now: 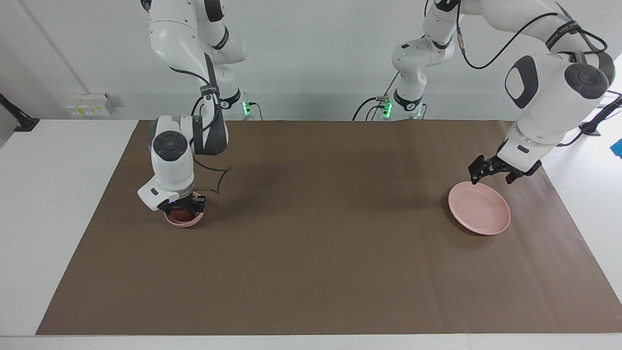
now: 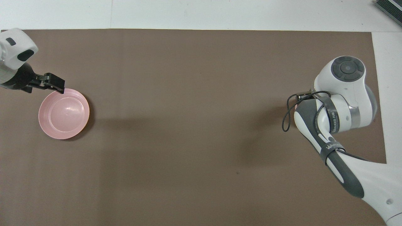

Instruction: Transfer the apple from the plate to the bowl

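Observation:
The small pink bowl (image 1: 184, 222) stands toward the right arm's end of the table. The dark red apple (image 1: 180, 213) lies in it. My right gripper (image 1: 183, 208) is low over the bowl, its fingers closed on the apple. In the overhead view the right arm covers the bowl and the apple. The wide pink plate (image 1: 479, 209) lies empty toward the left arm's end and also shows in the overhead view (image 2: 63, 113). My left gripper (image 1: 478, 172) hangs empty high above the plate's rim and also shows in the overhead view (image 2: 54, 85).
A brown mat (image 1: 320, 233) covers most of the table, with the white table top (image 1: 53, 194) bare at both ends. A cable loop (image 1: 221, 180) hangs from the right arm beside the bowl.

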Robot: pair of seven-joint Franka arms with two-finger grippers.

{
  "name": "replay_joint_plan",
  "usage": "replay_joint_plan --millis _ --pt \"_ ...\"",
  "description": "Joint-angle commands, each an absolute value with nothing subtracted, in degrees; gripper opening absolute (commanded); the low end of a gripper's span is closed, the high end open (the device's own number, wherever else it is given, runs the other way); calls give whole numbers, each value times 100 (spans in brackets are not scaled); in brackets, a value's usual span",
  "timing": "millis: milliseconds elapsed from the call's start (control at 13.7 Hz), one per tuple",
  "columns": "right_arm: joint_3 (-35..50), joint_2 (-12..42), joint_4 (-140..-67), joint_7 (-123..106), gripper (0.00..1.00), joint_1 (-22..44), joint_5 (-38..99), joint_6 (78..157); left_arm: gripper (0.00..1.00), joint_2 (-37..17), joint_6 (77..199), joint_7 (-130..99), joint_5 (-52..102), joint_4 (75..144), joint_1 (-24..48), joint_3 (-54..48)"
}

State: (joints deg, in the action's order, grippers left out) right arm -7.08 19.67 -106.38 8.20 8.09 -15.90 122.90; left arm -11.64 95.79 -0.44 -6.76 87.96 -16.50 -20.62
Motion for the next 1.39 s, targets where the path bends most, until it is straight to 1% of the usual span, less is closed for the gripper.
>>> replay_joint_plan --millis 0,73,146,292,438,584,657,803,876,1021,1167,1240,1313 --pt "-659 2030 -10608 1037 0 747 -1775 12419 100 -915 9055 -35 -668 8580 -1626 -2100" --pt "-659 2048 -10600 1072 1 747 -1767 12428 100 -836 8879 -44 -624 8439 -1626 -2127" --pt "-659 2048 -10608 1072 3 747 -1767 12419 100 -574 8816 -44 -589 8498 -1643 -2092" --pt "-650 2048 -10608 1072 15 747 -1714 12428 100 -370 8850 -44 -571 8604 -1670 -2048" --pt "-650 2048 -10608 1064 29 747 -1688 12419 100 -360 8842 -44 -571 8605 -1670 -2039" --pt "-650 2048 -10617 1072 40 747 -1679 12419 100 -369 8868 -26 -571 8587 -1652 -2048" --pt "-650 2048 -10617 1072 44 738 -1670 12419 100 -378 8868 -18 -571 8596 -1618 -2091" --pt "-650 2048 -10643 1081 52 738 -1670 12428 100 -282 8789 -9 -554 8534 -1233 -1812" --pt "-650 2048 -10644 1081 56 747 -1670 12428 100 -81 8824 26 -519 8543 -909 -1402" --pt "-650 2048 -10644 1081 66 738 -1670 12419 100 87 8720 35 -501 8534 -144 -584" --pt "-650 2048 -10626 1072 77 738 -1670 12419 100 167 8500 44 -457 8552 279 -283" --pt "-650 2048 -10626 1072 85 738 -1670 12410 100 184 8386 44 -457 8552 420 -142" --pt "-650 2048 -10617 1072 95 738 -1670 12393 100 211 8333 53 -448 8595 387 -132"
